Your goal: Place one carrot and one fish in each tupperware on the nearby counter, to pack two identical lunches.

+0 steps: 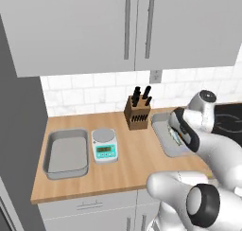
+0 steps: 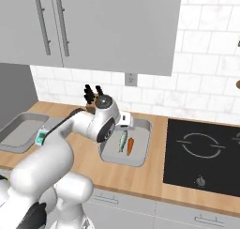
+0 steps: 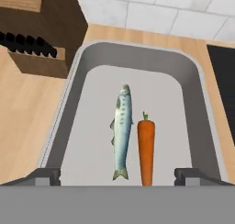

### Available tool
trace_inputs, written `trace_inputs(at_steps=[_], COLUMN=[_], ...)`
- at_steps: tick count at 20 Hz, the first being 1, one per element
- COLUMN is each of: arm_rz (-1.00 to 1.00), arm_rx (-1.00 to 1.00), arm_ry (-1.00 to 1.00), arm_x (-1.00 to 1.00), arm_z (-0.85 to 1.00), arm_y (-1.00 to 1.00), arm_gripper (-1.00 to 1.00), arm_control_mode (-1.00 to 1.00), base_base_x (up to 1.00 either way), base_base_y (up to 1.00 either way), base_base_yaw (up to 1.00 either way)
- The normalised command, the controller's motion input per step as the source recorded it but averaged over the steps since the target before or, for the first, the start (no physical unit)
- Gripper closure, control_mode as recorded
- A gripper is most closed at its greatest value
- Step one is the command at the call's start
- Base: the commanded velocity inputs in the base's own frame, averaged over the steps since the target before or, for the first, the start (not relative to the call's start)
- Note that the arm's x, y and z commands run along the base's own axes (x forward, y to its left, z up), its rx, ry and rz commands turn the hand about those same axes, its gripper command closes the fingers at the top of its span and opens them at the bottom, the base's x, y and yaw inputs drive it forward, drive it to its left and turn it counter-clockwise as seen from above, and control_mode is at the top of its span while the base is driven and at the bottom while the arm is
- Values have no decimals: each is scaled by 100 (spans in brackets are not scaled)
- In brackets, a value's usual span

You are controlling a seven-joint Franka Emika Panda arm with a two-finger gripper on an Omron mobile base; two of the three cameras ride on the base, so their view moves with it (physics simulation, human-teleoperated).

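A fish [image 3: 122, 130] and a carrot [image 3: 146, 147] lie side by side, just apart, in the grey tupperware [image 3: 193, 81] on the counter [image 2: 154, 179] beside the knife block [image 3: 41, 30]. Your gripper [image 3: 117, 176] hangs above them, jaws spread wide and holding nothing (no legible writing anywhere). The second tupperware [image 1: 66, 152] sits past the scale [image 1: 104, 145].

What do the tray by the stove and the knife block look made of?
Shallow grey rectangular tray: likely matte metal or plastic; uniform grey, soft sheen, rounded rim. Brown slotted knife block: looks like wood; brown, faint grain, matte.
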Motion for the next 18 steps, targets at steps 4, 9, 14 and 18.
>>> trace_inputs(at_steps=[4,9,14,18], arm_rz=[9,11,13,13], arm_rx=[-6,-4,0,0], arm_ry=[-9,-17,-20,-16], arm_x=[-48,-74,-88,-82], arm_z=[45,46,41,39], arm_y=[39,27,3,2], arm_gripper=[-100,-100,-100,-100], arm_control_mode=[-100,-100,-100,-100], base_base_x=[0,0,0,0], base_base_y=[0,0,0,0], base_base_yaw=[0,0,0,0])
